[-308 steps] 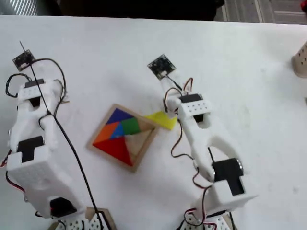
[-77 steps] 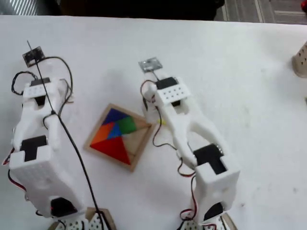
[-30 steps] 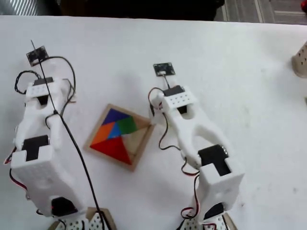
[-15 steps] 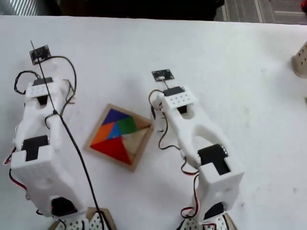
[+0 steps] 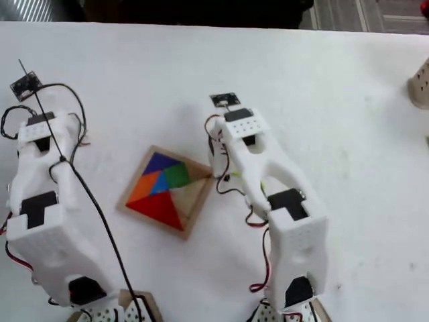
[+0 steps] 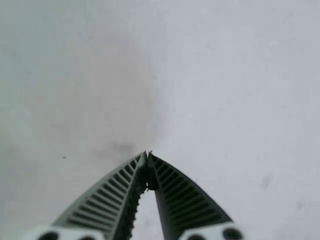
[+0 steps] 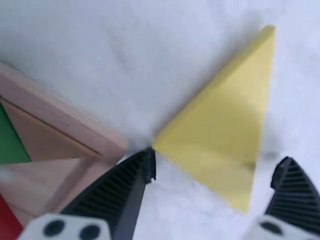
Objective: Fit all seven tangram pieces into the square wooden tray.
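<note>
The square wooden tray (image 5: 196, 196) lies tilted between the two arms, holding red (image 5: 161, 208), orange, green (image 5: 179, 174), blue and purple pieces, with bare wood on its right side. My right arm (image 5: 258, 168) hangs over the spot just right of the tray. My right gripper (image 7: 215, 175) is open, one finger on each side of a yellow triangle (image 7: 225, 130) that lies flat on the table beside the tray's corner (image 7: 65, 127). Over bare white table to the left of the tray, my left gripper (image 6: 147, 156) is shut and holds nothing.
A tan perforated object (image 5: 421, 84) stands at the table's far right edge. Cables run along the left arm (image 5: 43, 174). Open white table stretches behind and to the right of the arms.
The left arm has swung to the left. The right arm has straightened and drawn closer to the tray's right corner.
</note>
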Available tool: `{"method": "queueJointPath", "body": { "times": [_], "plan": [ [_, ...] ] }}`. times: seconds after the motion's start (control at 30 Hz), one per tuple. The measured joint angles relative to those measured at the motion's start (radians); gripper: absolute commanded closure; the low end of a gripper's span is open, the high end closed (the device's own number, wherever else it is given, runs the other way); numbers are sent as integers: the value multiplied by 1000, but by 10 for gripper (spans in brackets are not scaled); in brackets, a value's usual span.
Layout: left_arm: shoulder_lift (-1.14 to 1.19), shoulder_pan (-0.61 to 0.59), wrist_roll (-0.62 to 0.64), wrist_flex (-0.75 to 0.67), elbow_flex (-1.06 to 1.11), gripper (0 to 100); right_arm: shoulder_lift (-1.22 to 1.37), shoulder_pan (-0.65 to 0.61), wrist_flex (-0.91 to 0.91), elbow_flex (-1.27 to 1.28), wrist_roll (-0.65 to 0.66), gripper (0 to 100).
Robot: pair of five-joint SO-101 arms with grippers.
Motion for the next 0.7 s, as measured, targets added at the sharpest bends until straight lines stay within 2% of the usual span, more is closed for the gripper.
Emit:
{"method": "queueJointPath", "body": {
  "times": [0.13,0.57,0.7],
  "plan": [
    [0,-3,2,0,0,978,11,-28,52,-92,55,647],
    [0,-3,2,0,0,978,104,9,74,-152,61,649],
    [0,-2,2,0,0,978,130,18,94,-192,63,726]
  ]
}}
